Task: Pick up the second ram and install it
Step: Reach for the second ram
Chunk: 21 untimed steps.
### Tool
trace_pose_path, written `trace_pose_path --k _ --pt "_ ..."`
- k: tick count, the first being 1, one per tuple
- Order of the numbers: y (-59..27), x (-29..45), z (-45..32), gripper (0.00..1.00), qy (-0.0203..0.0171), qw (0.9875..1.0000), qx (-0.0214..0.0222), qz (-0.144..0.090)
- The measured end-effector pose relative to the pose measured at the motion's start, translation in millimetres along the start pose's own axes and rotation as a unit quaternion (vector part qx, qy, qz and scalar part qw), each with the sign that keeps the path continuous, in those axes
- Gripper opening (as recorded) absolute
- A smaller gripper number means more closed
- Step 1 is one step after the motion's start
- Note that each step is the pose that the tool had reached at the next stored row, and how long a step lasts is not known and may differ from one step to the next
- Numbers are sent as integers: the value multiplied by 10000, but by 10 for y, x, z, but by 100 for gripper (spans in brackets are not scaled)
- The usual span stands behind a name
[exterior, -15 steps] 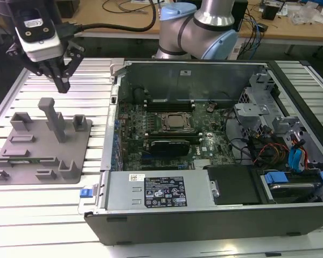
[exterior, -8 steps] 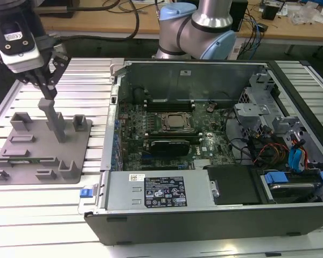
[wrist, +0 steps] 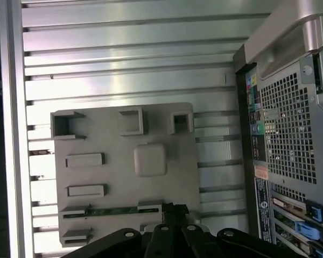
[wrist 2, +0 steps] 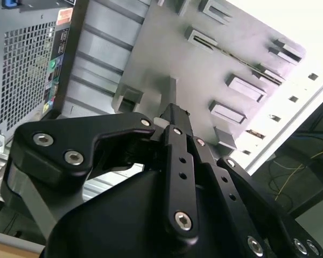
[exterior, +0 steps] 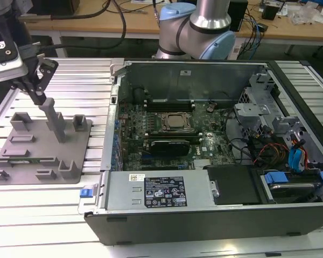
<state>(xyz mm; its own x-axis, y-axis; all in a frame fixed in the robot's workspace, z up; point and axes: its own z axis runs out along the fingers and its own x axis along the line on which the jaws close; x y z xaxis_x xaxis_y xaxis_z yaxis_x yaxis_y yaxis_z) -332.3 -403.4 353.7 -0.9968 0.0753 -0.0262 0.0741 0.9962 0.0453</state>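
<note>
Robot arm (exterior: pixel 204 21): polished silver tube, rounded joint housings, pale blue end caps. Above the tool, a wrist block (exterior: pixel 5 56): light grey-white casing with dark oval marks on its face.

The tool (exterior: pixel 41 97) in the exterior view: matte black angular link bars, narrowing toward the tip.

Second wrist view, tool (wrist 2: pixel 172 113): flat black links, one broad and kinked, the others slim and straight. Silver socket-head screws at the pivots, small plain holes along the middle bar, rounded glossy black body behind.

First wrist view, tool (wrist: pixel 173 208): black links, bright screw heads.
</note>
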Motion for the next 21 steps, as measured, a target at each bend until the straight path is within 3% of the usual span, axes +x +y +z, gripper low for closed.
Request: trace_pose_path --k 10,16,21 --pt "-116 245 121 8 0 10000 0 0" --pt "-184 341 199 8 0 10000 0 0" --pt "-225 435 307 8 1 10000 1 0"
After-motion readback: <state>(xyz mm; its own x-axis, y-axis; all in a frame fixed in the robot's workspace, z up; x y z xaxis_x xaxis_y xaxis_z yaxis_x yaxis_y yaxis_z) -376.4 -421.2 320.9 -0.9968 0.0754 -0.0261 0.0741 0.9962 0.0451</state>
